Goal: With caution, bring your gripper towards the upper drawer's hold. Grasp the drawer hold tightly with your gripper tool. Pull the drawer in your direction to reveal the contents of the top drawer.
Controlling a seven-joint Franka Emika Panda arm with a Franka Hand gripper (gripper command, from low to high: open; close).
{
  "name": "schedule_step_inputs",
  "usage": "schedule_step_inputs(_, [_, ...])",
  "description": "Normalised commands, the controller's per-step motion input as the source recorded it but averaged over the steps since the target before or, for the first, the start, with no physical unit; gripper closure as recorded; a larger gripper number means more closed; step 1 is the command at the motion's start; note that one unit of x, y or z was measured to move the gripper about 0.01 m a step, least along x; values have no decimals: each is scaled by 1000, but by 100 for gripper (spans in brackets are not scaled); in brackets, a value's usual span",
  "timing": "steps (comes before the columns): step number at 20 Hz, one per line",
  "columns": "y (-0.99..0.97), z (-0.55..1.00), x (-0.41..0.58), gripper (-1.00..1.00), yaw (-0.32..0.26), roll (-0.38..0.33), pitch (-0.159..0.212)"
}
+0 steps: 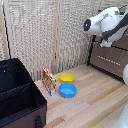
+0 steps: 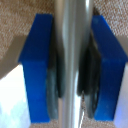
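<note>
In the wrist view my gripper (image 2: pixel 71 67) is shut on the drawer hold (image 2: pixel 72 30), a thin silver bar that runs between the two blue fingertips (image 2: pixel 37 65). The dark pads press on the bar from both sides. The brown drawer front (image 2: pixel 15 20) shows behind it. In the exterior view the white arm (image 1: pixel 105 22) reaches to the dresser at the exterior view's right. It covers most of the upper drawer (image 1: pixel 121 44). The fingers and the bar are hidden behind the arm there.
The lower drawer front (image 1: pixel 110 61) with its own bar lies below the arm. On the light wooden table (image 1: pixel 95 102) stand a yellow bowl (image 1: pixel 66 78), a blue bowl (image 1: pixel 67 90) and a small snack box (image 1: pixel 49 80). A black case (image 1: pixel 17 92) stands at the exterior view's left. A woven screen (image 1: pixel 40 35) stands behind.
</note>
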Motion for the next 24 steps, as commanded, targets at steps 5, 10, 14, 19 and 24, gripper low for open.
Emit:
schedule_step_inputs(5, [862, 0, 1, 100, -19, 80, 24])
schedule_step_inputs(10, [884, -2, 15, 100, -20, 66, 24])
schedule_step_inputs(14, [902, -23, 1, 100, -9, 53, 27])
schedule_step_inputs(19, [683, -42, 0, 100, 4, 46, 23])
schedule_step_inputs(24, [-21, 111, 114, -100, 9, -2, 0])
